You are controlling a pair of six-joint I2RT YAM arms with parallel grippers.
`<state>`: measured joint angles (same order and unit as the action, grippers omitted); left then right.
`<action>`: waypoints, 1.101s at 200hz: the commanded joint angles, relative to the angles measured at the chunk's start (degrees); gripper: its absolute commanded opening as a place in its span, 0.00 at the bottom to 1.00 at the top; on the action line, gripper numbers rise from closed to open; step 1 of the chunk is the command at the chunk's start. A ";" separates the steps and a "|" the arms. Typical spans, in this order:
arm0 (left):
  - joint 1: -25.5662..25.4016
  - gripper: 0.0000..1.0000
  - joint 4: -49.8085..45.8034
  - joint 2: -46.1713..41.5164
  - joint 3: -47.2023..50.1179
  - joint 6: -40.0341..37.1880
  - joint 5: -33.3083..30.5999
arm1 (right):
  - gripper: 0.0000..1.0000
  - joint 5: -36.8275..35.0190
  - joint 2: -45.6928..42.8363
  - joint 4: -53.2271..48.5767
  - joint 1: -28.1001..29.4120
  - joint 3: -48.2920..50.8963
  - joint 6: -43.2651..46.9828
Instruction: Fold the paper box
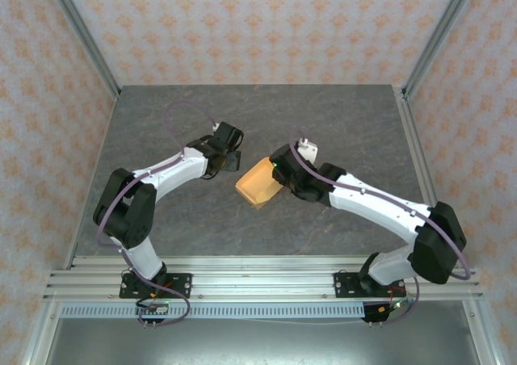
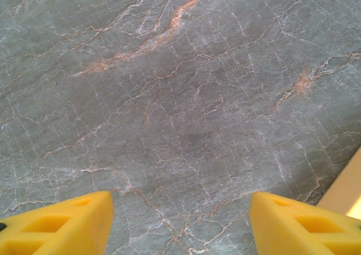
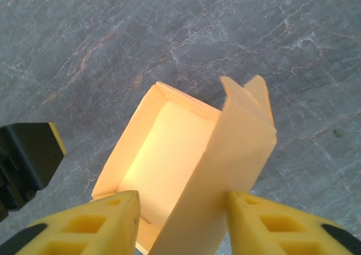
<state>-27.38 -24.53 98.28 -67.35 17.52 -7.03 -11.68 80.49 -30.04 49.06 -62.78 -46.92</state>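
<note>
Two yellow fingers of your right gripper straddle the raised flap of the thin tan-orange card paper box; you cannot tell whether they pinch it. Take the flap low and square, then fold it over the open tray without crushing its walls. Just beside the box, your left gripper hangs spread over the bare grey veined table, near enough to collide.

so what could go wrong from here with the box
The paper box has a raised flap standing slanted between the right gripper fingers; closing there may crease it off its fold line. The left gripper is open over bare table, not bracing the box, so a push on the flap could probably slide it.
</note>
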 commanded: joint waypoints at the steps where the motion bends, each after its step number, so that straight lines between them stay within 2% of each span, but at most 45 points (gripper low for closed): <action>1: 0.16 0.65 -1.68 -2.48 -1.08 -0.56 -2.90 | 0.38 2.08 2.69 -4.39 -0.45 -3.61 5.63; 45: 1.17 0.66 -3.00 -5.01 -0.82 -0.91 -2.46 | 0.28 6.05 7.69 -11.58 -1.48 -11.70 16.18; 82: 5.22 0.66 -0.96 -9.33 2.30 1.52 5.08 | 0.20 8.44 11.79 -17.61 -2.38 -17.93 26.65; 117: 8.32 0.67 -0.38 -12.59 4.42 2.07 8.08 | 0.13 10.68 17.08 -24.00 -2.61 -25.97 37.03; 169: 10.74 0.67 1.67 -15.02 7.90 3.28 10.70 | 0.02 9.21 25.10 -31.68 -2.65 -38.28 52.73; 200: 12.60 0.67 2.29 -16.57 9.76 3.56 11.45 | 0.02 9.23 26.40 -32.25 -2.65 -42.51 62.42; 220: 14.21 0.67 2.80 -17.66 10.77 3.99 12.71 | 0.02 6.58 28.72 -34.26 -2.65 -46.29 67.58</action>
<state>-14.98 -23.66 83.37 -57.69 20.16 4.08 -1.76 106.69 -59.92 46.65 -104.40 10.66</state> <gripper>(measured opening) 0.669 0.038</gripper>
